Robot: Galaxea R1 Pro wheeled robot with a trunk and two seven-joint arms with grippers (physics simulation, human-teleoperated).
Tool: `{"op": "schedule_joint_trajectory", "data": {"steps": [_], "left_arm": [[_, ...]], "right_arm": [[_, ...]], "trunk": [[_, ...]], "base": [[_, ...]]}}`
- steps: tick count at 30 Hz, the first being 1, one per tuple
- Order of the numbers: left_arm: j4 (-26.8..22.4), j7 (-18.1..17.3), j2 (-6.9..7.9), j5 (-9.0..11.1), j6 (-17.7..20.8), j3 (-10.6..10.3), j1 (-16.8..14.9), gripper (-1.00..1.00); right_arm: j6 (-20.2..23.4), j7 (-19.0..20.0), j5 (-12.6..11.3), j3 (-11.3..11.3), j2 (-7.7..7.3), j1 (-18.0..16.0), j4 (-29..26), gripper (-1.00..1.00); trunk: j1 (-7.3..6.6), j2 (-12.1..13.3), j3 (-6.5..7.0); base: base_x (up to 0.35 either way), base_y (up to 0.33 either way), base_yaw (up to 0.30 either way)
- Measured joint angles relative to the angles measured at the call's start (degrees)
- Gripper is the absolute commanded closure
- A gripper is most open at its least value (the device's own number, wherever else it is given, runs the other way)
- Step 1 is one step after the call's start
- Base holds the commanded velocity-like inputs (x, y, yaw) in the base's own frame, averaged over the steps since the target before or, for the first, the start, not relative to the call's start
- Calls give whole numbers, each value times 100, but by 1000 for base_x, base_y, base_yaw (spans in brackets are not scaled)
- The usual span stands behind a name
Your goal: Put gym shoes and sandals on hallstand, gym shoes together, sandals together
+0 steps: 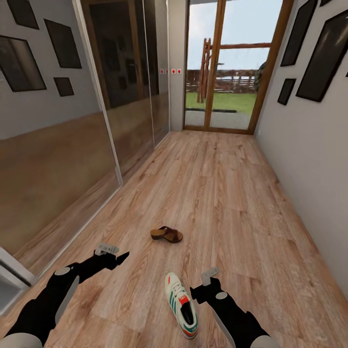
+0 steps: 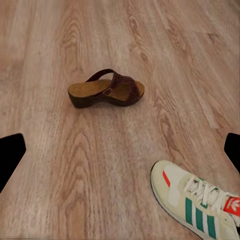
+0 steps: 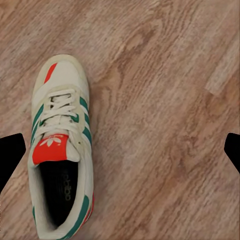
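Observation:
One gym shoe (image 1: 181, 304), cream-white with green stripes and a red tongue label, lies on the corridor floor (image 1: 227, 193) close in front of me. My right gripper (image 1: 195, 293) hovers just beside it, open; in the right wrist view the gym shoe (image 3: 60, 150) lies off to one side of the gripper (image 3: 120, 150). One dark brown sandal (image 1: 166, 234) rests farther ahead. My left gripper (image 1: 122, 256) is open and points toward the sandal (image 2: 106, 90) from a short distance, with the shoe's toe (image 2: 192, 200) at the view's corner. The hallstand is out of view.
Mirrored sliding wardrobe doors (image 1: 72, 159) line the left side. A grey wall (image 1: 309, 159) with dark picture frames runs along the right. A glazed wooden door (image 1: 222, 67) closes the far end of the corridor.

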Motion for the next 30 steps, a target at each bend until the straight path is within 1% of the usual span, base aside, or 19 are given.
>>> {"op": "schedule_joint_trajectory", "data": {"steps": [7,12,16,21,30], "left_arm": [[-123,1,-5,-10,254,2,9,-100],[-85,-14,-11,-16,304,2,34,-100],[-106,-3,-17,-18,338,-90,48,-100],[-100,-6,-16,-16,344,-128,58,-100],[-103,-10,-15,-15,345,-136,62,-100]], "right_arm": [[-4,9,0,-90,-5,0,10,-100],[-20,12,-4,-107,-8,0,94,-100],[-143,11,-8,-109,-9,-1,160,-100],[-212,6,-8,-114,-9,-1,178,-100],[-226,4,-8,-123,-9,-1,178,-100]], "trunk": [[154,-281,-175],[168,-289,-324],[178,-294,-446],[191,-301,-598],[214,-313,-867]], "base": [[0,0,135],[0,0,119],[0,0,110],[0,0,144],[0,0,168]]}}
